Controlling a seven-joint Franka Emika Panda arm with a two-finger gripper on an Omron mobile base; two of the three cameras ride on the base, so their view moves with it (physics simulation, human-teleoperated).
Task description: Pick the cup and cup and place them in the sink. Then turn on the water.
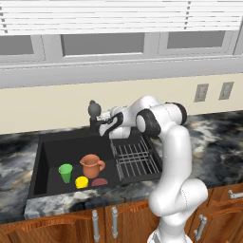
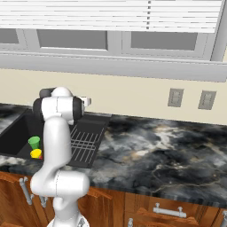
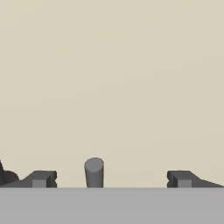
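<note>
The green cup (image 1: 65,172) stands upright in the black sink (image 1: 52,149). Beside it the yellow cup (image 1: 81,182) lies near the sink's front wall. Both show again from the right as the green cup (image 2: 34,142) and the yellow cup (image 2: 36,153). My gripper (image 1: 98,124) is at the back rim of the sink, right against the short black faucet (image 1: 93,110). In the hand view my gripper (image 3: 112,178) is open, with a grey upright stub of the faucet (image 3: 94,172) between its fingertips, touching neither. No water runs.
A terracotta jug (image 1: 92,166) with a handle stands in the basin next to the cups, with a small dark red item (image 1: 99,182) in front of it. The wire rack (image 1: 135,159) fills the sink's right part. Marble counter (image 2: 164,150) stretches to the right; a beige wall lies behind.
</note>
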